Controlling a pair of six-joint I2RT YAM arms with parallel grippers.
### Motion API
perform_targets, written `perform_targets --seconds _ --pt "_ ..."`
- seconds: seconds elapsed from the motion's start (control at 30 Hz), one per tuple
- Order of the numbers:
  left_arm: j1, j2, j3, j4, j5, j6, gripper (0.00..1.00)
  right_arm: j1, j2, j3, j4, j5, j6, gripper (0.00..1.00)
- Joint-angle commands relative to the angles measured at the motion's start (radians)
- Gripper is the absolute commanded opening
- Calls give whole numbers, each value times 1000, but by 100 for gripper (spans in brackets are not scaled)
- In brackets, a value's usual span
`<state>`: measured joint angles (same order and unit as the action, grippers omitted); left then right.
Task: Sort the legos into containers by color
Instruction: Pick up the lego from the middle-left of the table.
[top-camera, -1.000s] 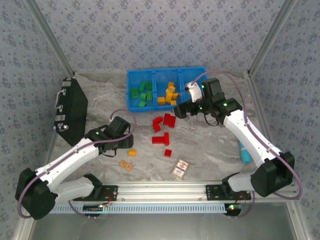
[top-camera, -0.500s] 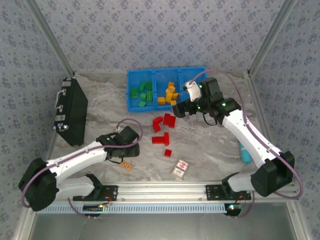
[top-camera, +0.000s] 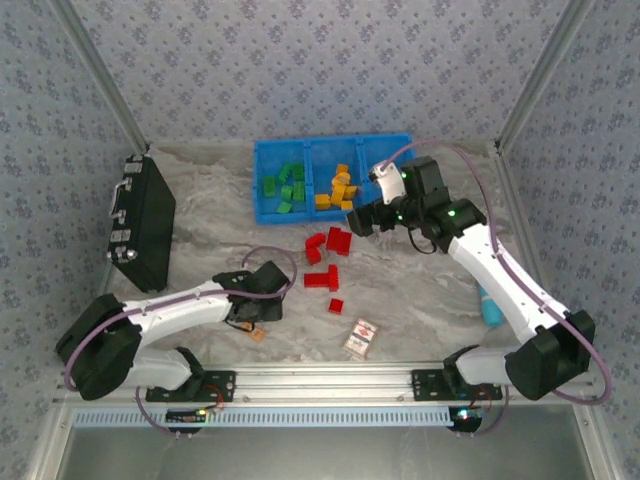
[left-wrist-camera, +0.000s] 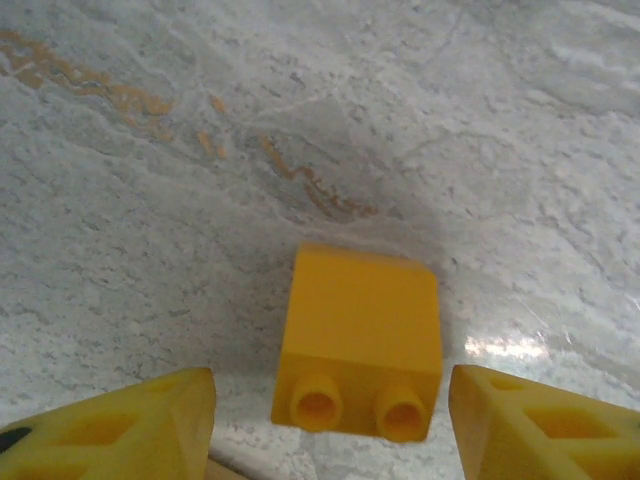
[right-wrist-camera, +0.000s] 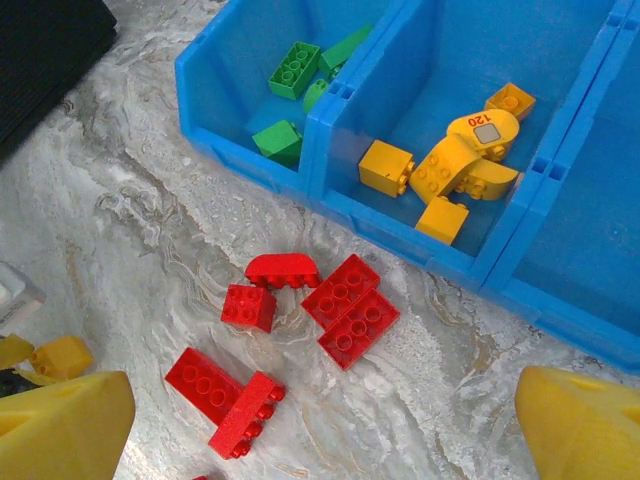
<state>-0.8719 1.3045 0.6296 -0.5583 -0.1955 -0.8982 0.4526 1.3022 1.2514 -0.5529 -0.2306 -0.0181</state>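
Blue bin (right-wrist-camera: 240, 150): green legos (right-wrist-camera: 295, 70) in L compt, orange legos (right-wrist-camera: 450, 170) mid.

My arms (top-camera: 170, 312) are white shells with black joints and purple cables (top-camera: 265, 250); green lights (top-camera: 469, 411) glow beside the silver rail (top-camera: 320, 380); my fingers (left-wrist-camera: 120, 420) are yellow.

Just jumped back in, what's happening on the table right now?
The left claw sits open around a lone orange brick on the table, not gripping it. The right claw hangs open near the red bricks lying loose in front of the blue bin, which holds green bricks and orange bricks in separate compartments.
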Motion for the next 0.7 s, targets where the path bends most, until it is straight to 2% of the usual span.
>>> perform_targets --seconds 0.0,0.27,0.43,0.67 --pt "-5 26 0 37 -29 -19 57 5 -29 -14 -16 23 -5 100" --pt "-4 75 4 55 -2 -12 40 3 -43 -27 -19 40 -6 100" --pt "-5 83 30 29 -6 14 34 -3 -43 -36 -7 38 -5 100" --pt "30 112 261 -62 -62 173 32 -19 -55 -50 7 30 -4 100"
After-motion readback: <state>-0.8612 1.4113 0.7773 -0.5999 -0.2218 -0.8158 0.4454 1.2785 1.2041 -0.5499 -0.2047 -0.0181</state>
